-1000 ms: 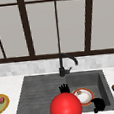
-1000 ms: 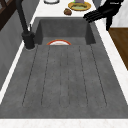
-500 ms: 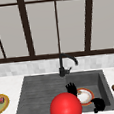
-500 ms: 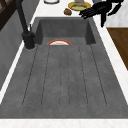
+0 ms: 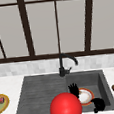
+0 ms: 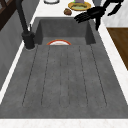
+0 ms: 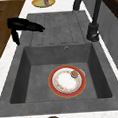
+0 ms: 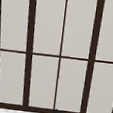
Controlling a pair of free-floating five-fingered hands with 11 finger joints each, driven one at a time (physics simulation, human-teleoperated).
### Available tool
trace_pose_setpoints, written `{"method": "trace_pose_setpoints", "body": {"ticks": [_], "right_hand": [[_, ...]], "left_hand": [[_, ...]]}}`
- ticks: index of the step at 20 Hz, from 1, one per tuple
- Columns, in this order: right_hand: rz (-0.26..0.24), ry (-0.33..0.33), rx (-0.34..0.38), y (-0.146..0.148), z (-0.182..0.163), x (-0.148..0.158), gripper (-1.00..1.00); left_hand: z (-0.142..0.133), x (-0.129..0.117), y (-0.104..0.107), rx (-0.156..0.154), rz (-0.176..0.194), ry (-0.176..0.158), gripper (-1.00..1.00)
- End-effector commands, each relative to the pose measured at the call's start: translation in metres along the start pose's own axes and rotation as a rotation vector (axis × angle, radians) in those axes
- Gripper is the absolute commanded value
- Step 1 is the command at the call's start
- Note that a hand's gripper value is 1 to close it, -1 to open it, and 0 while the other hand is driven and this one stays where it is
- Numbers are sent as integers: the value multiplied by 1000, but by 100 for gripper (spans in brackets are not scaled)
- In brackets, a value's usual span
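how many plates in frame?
3. One red-rimmed plate in the sink basin, one yellow plate on the left counter, one yellow plate on the right counter. More may lie beyond the frame.

White countertop [image 5: 10,83] carries a dark grey sink [image 7: 20,72] with a ribbed drainboard. Inside the basin lies an orange-rimmed plate [image 7: 66,81]. A yellow-rimmed dish [image 5: 0,103] rests on the counter's left.
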Motion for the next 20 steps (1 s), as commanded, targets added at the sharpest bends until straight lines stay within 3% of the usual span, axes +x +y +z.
{"method": "trace_pose_setpoints", "body": {"ticks": [1, 6, 11, 14, 15, 17, 20], "right_hand": [[0, 0, 0, 0, 0, 0, 0], [0, 0, 0, 0, 0, 0, 0], [0, 0, 0, 0, 0, 0, 0], [0, 0, 0, 0, 0, 0, 0], [0, 0, 0, 0, 0, 0, 0], [0, 0, 0, 0, 0, 0, 0], [0, 0, 0, 0, 0, 0, 0]], "left_hand": [[2, -3, -20, -19, 10, -123, -100], [4, -7, -46, -15, 12, -180, -100], [7, -10, -41, -6, 20, -241, -100], [9, -23, -39, -3, 24, -236, -100], [9, -26, -38, -1, 41, -230, -100], [10, -28, -38, 3, 124, -201, -100], [8, -32, -39, 4, 185, -190, -100]]}}
